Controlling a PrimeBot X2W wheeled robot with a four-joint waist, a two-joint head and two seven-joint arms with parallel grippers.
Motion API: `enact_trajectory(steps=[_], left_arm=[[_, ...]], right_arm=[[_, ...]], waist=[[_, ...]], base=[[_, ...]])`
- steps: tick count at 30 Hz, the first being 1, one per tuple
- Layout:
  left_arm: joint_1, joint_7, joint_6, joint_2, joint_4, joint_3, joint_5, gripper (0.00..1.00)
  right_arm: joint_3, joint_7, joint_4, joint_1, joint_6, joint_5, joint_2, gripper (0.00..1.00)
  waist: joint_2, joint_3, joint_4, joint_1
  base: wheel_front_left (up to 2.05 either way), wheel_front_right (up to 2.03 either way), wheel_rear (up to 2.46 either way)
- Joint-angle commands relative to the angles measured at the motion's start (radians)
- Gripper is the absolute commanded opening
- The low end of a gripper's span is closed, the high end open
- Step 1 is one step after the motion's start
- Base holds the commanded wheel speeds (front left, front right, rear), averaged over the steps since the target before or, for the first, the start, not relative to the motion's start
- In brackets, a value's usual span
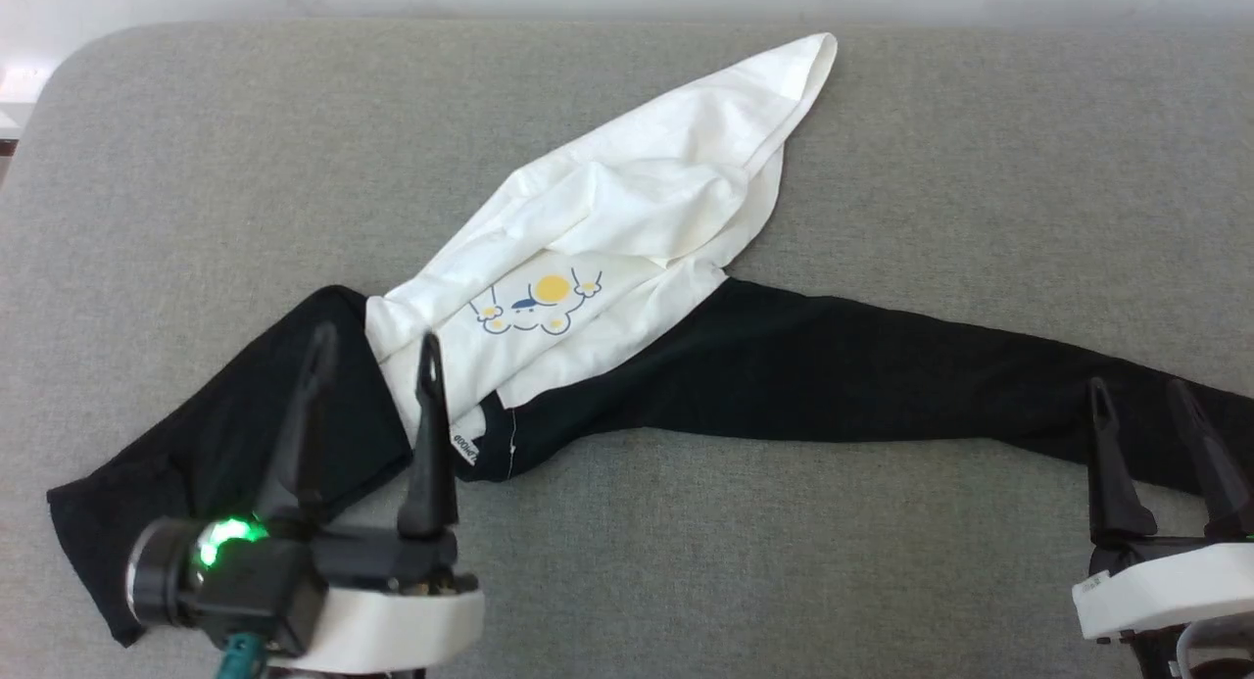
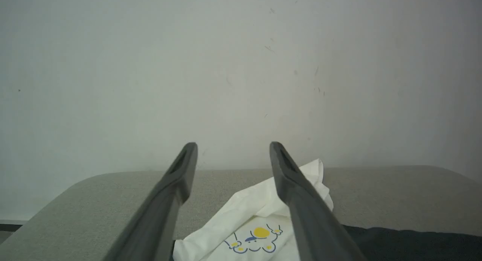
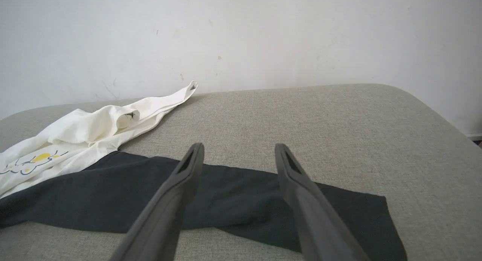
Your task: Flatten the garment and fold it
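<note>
The garment (image 1: pixel 637 199) lies rumpled on the gray cushion (image 1: pixel 882 140), with its black sleeves out to both sides. The left gripper (image 1: pixel 376 338) holds its fingers wide apart over one sleeve. The right gripper (image 1: pixel 1137 387) holds its fingers wide apart over the other.

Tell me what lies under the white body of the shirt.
The white body rests on the grey cushion; black sleeves emerge at its lower edge. Its bunched folds hide its own lower layers.

The scene is lit evenly by soft, diffuse light; only faint shadows are cast beneath the folds of the shirt (image 1: pixel 637 199). The wall (image 2: pixel 241 65) is rendered dim and greyish in the left wrist view, with slight softness throughout.
</note>
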State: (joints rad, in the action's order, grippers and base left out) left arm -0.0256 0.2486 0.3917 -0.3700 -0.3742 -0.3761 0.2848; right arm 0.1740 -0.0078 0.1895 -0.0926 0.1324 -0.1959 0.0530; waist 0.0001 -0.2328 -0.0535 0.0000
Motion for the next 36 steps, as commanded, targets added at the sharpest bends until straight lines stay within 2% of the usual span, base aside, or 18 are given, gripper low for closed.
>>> enact_trajectory(steps=[1, 10, 13, 18, 22, 28, 34, 35, 36], left_arm=[[0.025, 0.009, 0.010, 0.011, 0.024, -0.004, -0.015, 1.00], [0.034, 0.013, -0.005, 0.041, 0.058, 0.015, -0.046, 1.00], [0.026, 0.013, -0.022, 0.052, 0.065, 0.017, -0.048, 1.00], [0.007, 0.013, -0.046, 0.080, 0.075, 0.013, -0.054, 1.00], [-0.002, 0.013, -0.062, 0.105, 0.084, 0.011, -0.060, 1.00], [-0.009, 0.013, -0.087, 0.132, 0.097, 0.012, -0.070, 1.00], [-0.009, 0.013, -0.110, 0.142, 0.117, 0.010, -0.087, 1.00], [-0.010, 0.013, -0.114, 0.142, 0.122, 0.009, -0.089, 1.00], [-0.011, 0.013, -0.118, 0.143, 0.127, 0.009, -0.089, 1.00]], right_arm=[[-0.002, 0.006, 0.004, -0.007, -0.002, -0.002, -0.001, 1.00], [-0.078, 0.085, 0.031, 0.080, -0.002, -0.023, 0.111, 1.00], [-0.112, 0.162, 0.009, 0.140, -0.002, -0.070, 0.184, 1.00], [-0.197, 0.359, -0.074, 0.211, -0.002, -0.144, 0.328, 1.00], [-0.254, 0.477, -0.142, 0.241, -0.002, -0.183, 0.415, 1.00], [-0.310, 0.555, -0.244, 0.250, -0.002, -0.181, 0.482, 1.00], [-0.375, 0.651, -0.310, 0.248, -0.002, -0.205, 0.496, 1.00], [-0.380, 0.647, -0.311, 0.252, -0.002, -0.201, 0.499, 0.44], [-0.377, 0.634, -0.314, 0.258, -0.002, -0.193, 0.498, 0.11]], waist=[[-0.0001, 0.001, 0.000, 0.0000], [-0.0001, -0.013, -0.014, 0.0000], [-0.0001, -0.025, -0.020, 0.0000], [-0.0001, -0.054, -0.037, 0.0000], [-0.0001, -0.078, -0.057, 0.0000], [-0.0001, -0.100, -0.090, 0.0000], [-0.0001, -0.100, -0.101, 0.0000], [-0.0001, -0.097, -0.100, 0.0000], [-0.0001, -0.092, -0.098, 0.0000]], base=[[0.00, 0.00, 0.00], [0.00, 0.00, 0.00], [0.00, 0.00, 0.00], [0.00, 0.00, 0.00], [0.00, 0.00, 0.00], [0.00, 0.00, 0.00], [0.00, 0.00, 0.00], [0.00, 0.00, 0.00], [0.00, 0.00, 0.00]])
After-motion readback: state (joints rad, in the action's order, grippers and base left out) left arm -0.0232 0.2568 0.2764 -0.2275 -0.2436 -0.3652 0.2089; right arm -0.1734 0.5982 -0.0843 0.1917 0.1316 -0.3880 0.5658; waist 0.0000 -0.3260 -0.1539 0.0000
